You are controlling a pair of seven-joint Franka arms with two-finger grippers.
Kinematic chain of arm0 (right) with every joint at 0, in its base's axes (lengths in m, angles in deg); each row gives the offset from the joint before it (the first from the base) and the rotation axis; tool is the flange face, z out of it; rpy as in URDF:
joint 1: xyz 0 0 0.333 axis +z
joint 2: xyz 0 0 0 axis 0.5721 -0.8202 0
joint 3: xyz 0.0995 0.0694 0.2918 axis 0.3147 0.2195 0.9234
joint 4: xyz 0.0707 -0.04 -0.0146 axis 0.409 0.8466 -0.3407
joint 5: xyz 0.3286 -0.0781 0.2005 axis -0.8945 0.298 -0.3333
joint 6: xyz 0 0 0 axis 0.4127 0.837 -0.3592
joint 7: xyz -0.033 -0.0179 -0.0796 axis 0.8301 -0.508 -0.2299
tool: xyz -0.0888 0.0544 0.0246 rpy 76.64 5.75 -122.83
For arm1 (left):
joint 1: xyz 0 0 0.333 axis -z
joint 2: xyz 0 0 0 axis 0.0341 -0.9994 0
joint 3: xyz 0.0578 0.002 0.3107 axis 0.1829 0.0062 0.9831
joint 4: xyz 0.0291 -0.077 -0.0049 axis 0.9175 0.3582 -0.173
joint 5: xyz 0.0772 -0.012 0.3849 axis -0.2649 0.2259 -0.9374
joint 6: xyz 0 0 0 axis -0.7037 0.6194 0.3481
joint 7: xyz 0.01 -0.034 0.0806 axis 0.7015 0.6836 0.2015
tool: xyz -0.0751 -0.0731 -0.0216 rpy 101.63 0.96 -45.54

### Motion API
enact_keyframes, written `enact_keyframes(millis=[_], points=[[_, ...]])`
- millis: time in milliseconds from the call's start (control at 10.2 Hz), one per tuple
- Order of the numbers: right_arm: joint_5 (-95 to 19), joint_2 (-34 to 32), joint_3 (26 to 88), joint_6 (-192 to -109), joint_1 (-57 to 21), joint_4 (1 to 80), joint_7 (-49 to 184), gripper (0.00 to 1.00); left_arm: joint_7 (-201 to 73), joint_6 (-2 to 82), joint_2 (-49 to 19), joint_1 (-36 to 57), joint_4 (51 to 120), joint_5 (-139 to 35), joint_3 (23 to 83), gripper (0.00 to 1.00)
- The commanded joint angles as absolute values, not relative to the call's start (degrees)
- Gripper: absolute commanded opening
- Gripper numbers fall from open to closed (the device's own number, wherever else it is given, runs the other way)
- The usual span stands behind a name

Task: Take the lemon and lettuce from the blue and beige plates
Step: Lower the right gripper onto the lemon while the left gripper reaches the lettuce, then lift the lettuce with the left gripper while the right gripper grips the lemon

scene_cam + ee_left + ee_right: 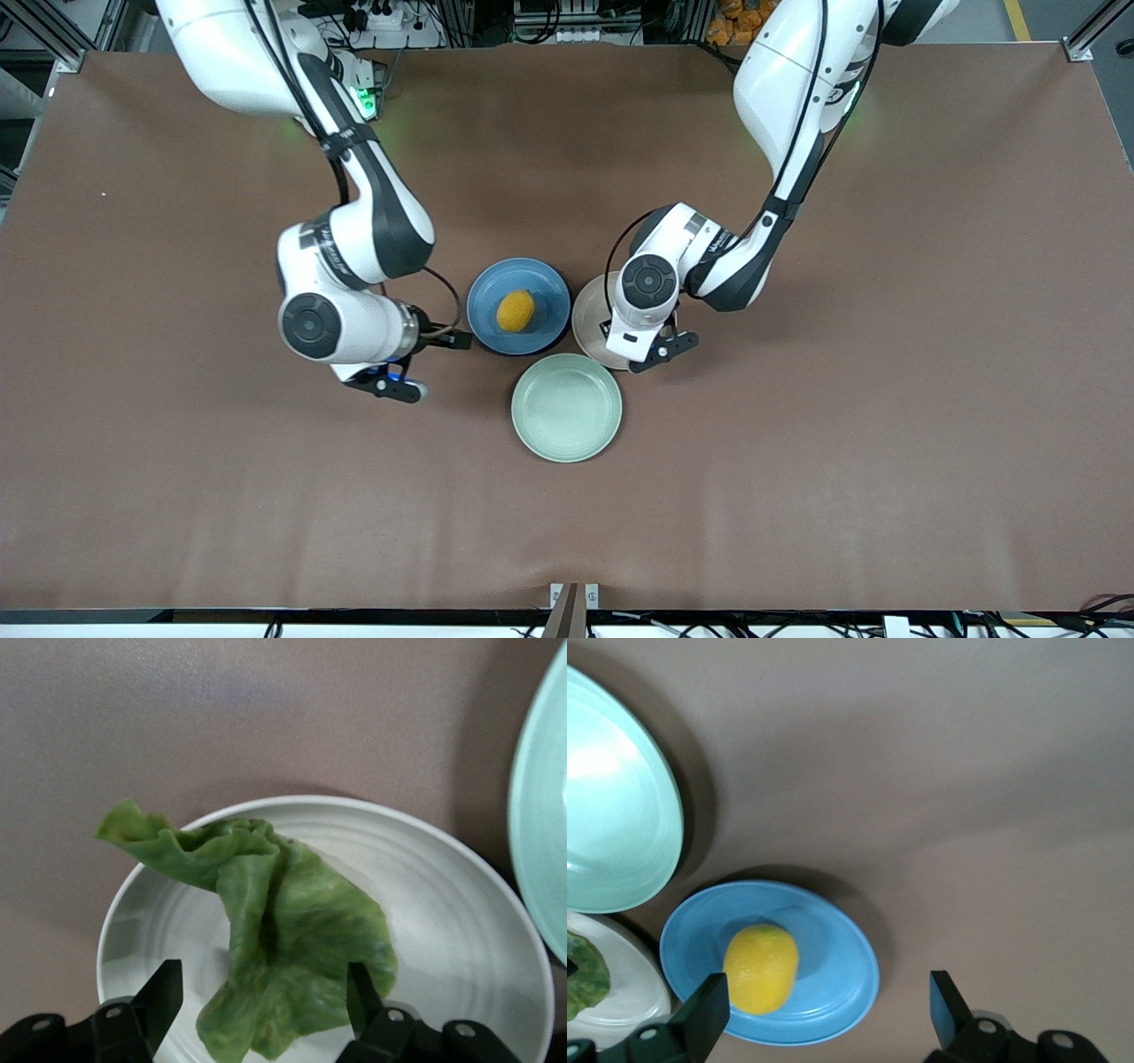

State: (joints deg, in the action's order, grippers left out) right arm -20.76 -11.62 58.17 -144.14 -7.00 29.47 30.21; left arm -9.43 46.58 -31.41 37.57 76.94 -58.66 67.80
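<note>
The left arm's wrist hides most of the beige plate [586, 321]. Its left gripper [263, 997] hangs spread wide around the lettuce [266, 939]. The right gripper [828, 1005] gapes beside the lemon [515, 311].

Even overhead light, moderately bright. Matte brown desk [886, 443] darker toward its corners; soft arm shadows near its centre. Mild glare on pale mint-green round plate [611, 797]. Wrist views soft; black finger tips [164, 992] blurred.
</note>
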Motion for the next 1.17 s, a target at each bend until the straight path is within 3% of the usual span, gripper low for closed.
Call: enact_keyframes(millis=[0,98,195,390,878,976,1073], points=[[-22.6,-11.4,57.7,-151.4,-2.8,34.3,24.7,1.0,-8.4,47.3,-31.4,37.9,77.1,-57.7,68.3,0.25],[-22.6,-11.5,57.7,-154.9,-0.5,36.1,22.5,1.0,-8.3,47.3,-31.5,37.7,77.0,-57.7,68.3,0.07],[-22.6,-12.1,57.7,-157.8,1.4,37.6,20.6,1.0,-7.6,47.2,-31.0,37.6,76.8,-57.6,68.3,0.0],[-22.6,-13.6,57.8,-158.6,3.2,38.0,18.4,1.0,-6.2,46.8,-29.2,37.5,76.4,-57.7,68.4,0.0],[-22.6,-15.5,57.7,-158.9,5.1,38.1,18.2,1.0,-13.9,32.7,-16.3,32.3,76.2,-58.6,68.8,0.0],[-22.6,-15.6,57.7,-159.0,5.1,38.1,18.3,0.84,-19.4,29.5,-14.0,29.6,76.3,-58.6,68.8,0.0],[-22.6,-15.6,57.7,-159.6,5.2,38.1,18.3,0.21,-25.3,26.1,-12.7,26.7,76.3,-58.6,68.8,0.0]])
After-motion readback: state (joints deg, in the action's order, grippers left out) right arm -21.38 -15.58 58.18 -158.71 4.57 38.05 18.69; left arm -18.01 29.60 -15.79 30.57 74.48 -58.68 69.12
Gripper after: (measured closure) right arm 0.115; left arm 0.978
